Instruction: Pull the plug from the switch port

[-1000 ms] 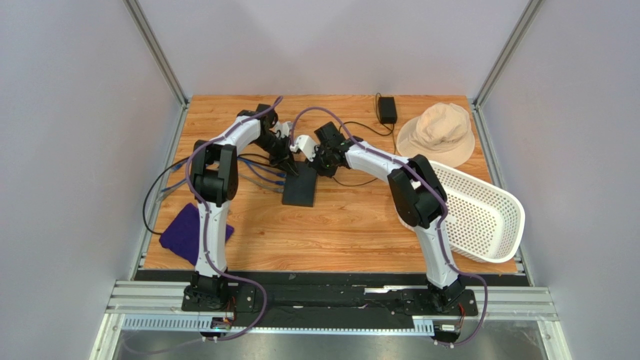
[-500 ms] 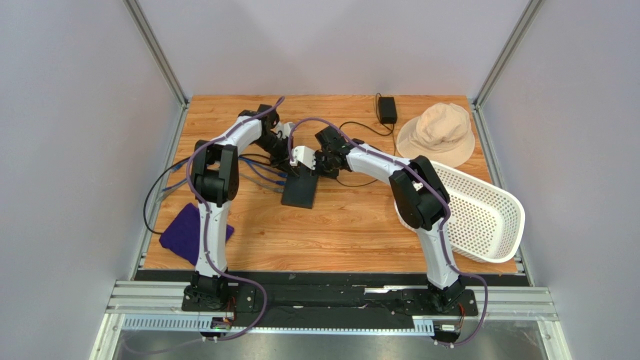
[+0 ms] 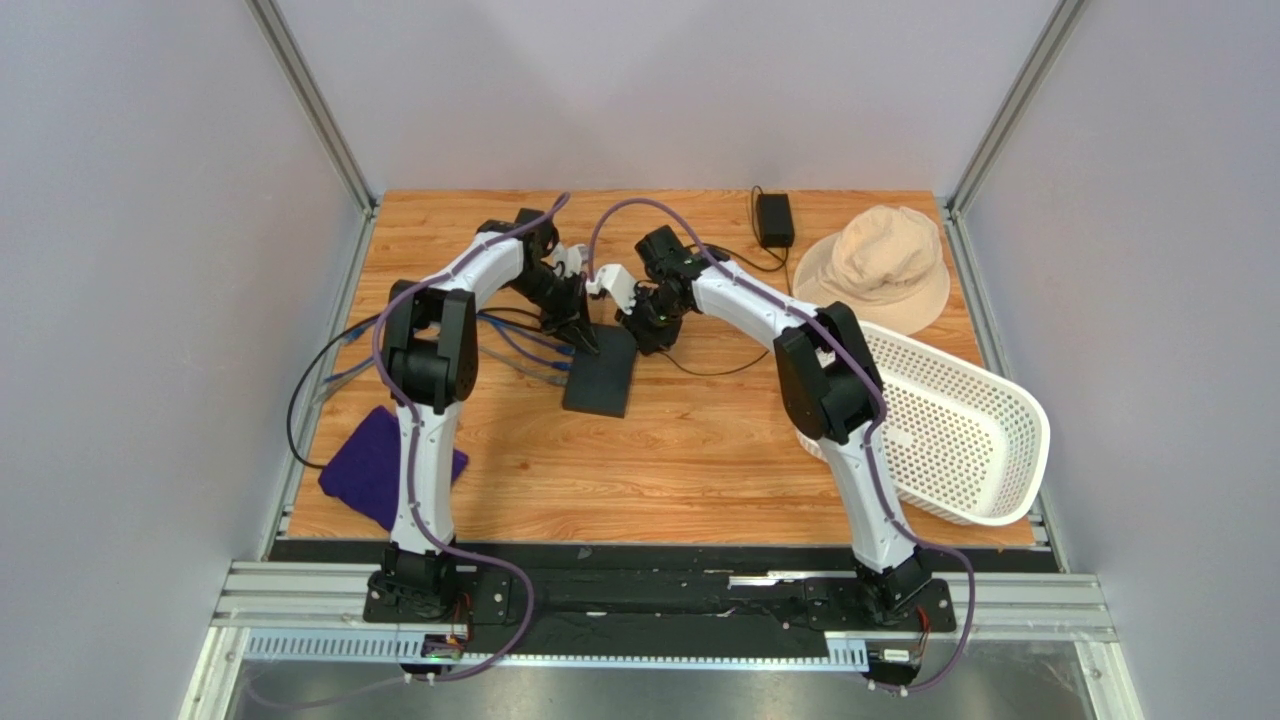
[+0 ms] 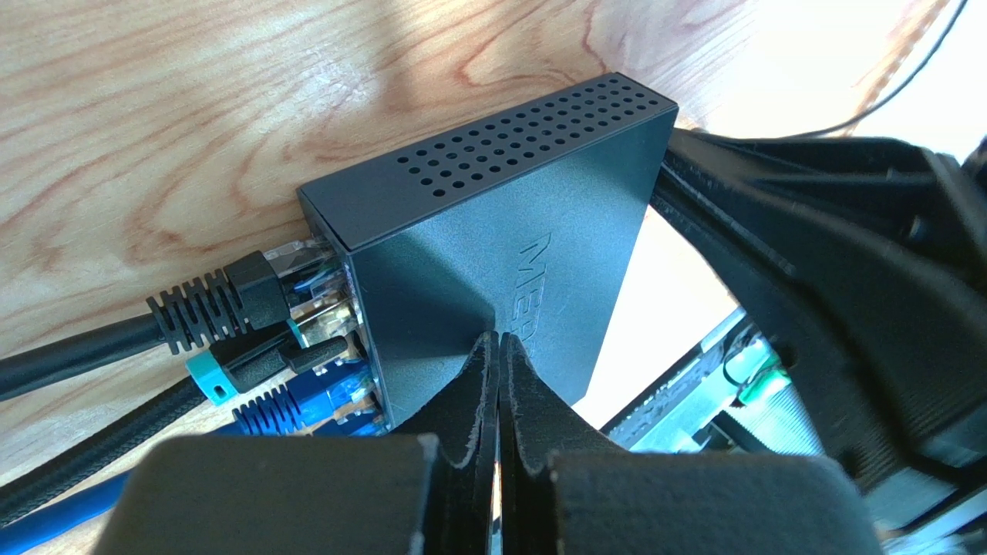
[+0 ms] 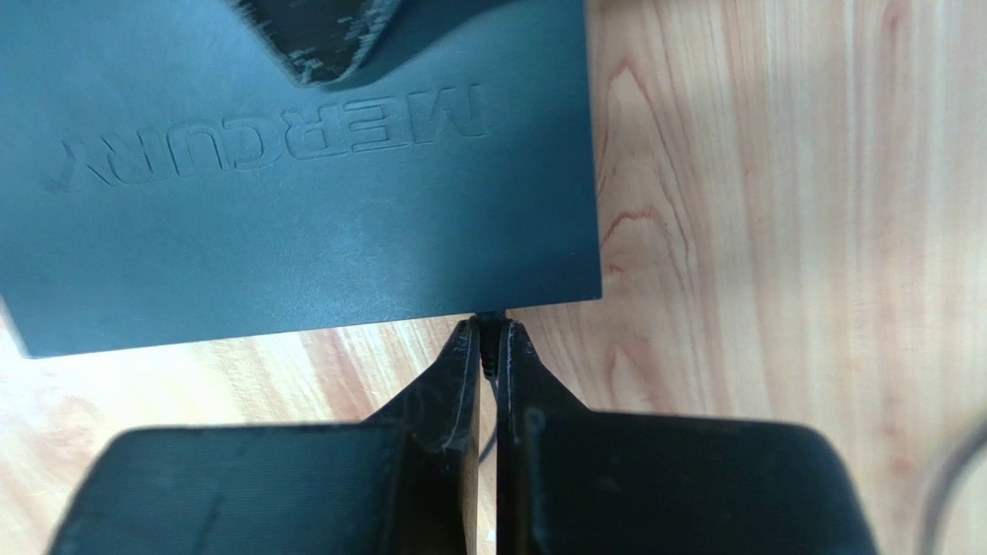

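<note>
While the switch (image 3: 601, 375) lay near the middle of the table (image 3: 721, 450) with cables (image 4: 220, 306) plugged into one side, the left gripper (image 4: 499, 345) pressed its closed tips onto the lid, and the right gripper (image 5: 491, 335) pinched a small dark plug (image 5: 494, 316) at the opposite edge.

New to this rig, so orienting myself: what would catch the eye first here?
Both arms meet over the black switch mid-table: the left gripper, jaws shut, rests on its top, while the right gripper pinches a small plug at its edge. Colourful cables crowd its sockets; a white basket sits right.
</note>
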`<state>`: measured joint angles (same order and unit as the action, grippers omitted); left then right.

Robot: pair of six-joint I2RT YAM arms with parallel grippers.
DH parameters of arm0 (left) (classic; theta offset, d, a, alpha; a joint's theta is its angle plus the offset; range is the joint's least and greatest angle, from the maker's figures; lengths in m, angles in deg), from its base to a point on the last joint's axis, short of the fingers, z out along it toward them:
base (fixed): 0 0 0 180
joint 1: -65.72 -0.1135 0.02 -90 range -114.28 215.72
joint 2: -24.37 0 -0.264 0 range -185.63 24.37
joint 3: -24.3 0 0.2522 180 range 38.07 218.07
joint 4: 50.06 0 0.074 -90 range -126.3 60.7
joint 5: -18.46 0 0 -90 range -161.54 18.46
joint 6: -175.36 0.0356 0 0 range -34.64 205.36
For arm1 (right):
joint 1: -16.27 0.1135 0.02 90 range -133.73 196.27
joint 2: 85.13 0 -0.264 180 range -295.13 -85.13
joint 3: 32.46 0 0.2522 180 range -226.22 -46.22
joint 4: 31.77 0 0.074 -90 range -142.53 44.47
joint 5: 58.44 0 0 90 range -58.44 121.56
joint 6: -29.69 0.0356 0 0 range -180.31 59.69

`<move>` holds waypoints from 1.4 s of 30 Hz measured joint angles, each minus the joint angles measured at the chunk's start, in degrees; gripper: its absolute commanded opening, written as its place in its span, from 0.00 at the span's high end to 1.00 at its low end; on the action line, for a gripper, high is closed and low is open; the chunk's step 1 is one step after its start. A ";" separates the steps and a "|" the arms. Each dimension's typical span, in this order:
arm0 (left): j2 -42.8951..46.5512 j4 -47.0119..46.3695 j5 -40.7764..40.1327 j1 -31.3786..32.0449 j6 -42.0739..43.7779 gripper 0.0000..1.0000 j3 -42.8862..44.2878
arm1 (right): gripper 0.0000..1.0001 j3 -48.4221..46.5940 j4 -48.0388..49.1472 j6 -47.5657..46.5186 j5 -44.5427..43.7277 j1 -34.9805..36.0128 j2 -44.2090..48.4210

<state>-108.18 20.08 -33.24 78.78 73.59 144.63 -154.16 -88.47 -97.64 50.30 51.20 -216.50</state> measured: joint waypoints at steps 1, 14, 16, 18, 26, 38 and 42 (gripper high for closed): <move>0.00 0.00 0.02 0.00 0.04 1.00 0.00 | 1.00 -1.29 -1.11 1.20 1.51 -0.59 -0.81; -0.09 0.09 0.22 0.07 0.13 1.00 0.00 | 1.00 16.09 13.97 -13.77 -8.87 2.60 7.82; -0.09 0.09 0.22 0.07 0.13 1.00 0.00 | 1.00 15.52 13.22 -12.76 -8.39 2.38 7.74; -0.11 0.09 0.24 0.07 0.13 1.00 0.00 | 1.00 12.94 10.58 -9.42 -6.93 1.79 6.71; -0.11 0.15 0.33 0.09 0.20 1.00 0.00 | 1.00 10.78 3.37 13.07 2.73 -2.43 5.64; -0.11 0.13 1.05 0.09 1.27 1.00 0.02 | 1.00 12.07 -1.49 17.09 0.13 -4.15 7.06; -0.04 0.07 1.25 0.42 2.71 1.00 0.02 | 1.00 10.32 -0.81 13.51 -5.75 -6.99 7.06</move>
<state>-108.22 20.14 -31.99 79.20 76.30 144.65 -143.85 -89.28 -84.13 44.55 44.21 -209.44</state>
